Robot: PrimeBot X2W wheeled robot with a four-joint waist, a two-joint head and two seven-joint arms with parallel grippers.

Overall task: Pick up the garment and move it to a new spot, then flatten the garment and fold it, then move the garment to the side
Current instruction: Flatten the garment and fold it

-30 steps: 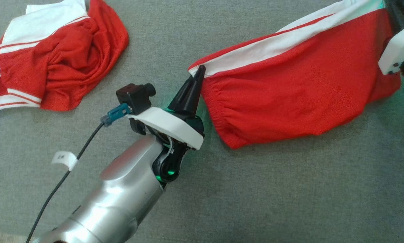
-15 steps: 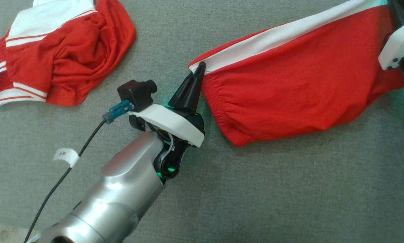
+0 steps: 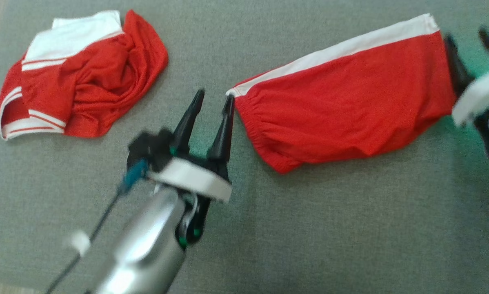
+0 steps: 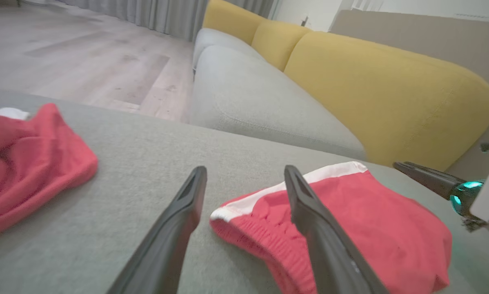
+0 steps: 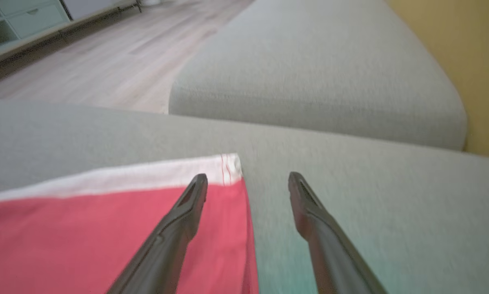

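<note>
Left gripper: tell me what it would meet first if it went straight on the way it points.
Probably the shorts: the left gripper has open jaws, and one finger sits at their white-striped waistband corner. The other finger has bare grey cushion ahead. Height above the cloth is unclear.

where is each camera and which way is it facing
Head view: on the head, looking down at the grey cushion; left gripper, silver forearm, right gripper, both open.
Left wrist view: on the left arm, looking along its fingers past the gathered end of the flat red garment toward a yellow sofa; right gripper at right.
Right wrist view: on the right arm, looking along its fingers over that garment's other end.
Shared: all show that garment; head and left wrist also the crumpled red garment.
</note>
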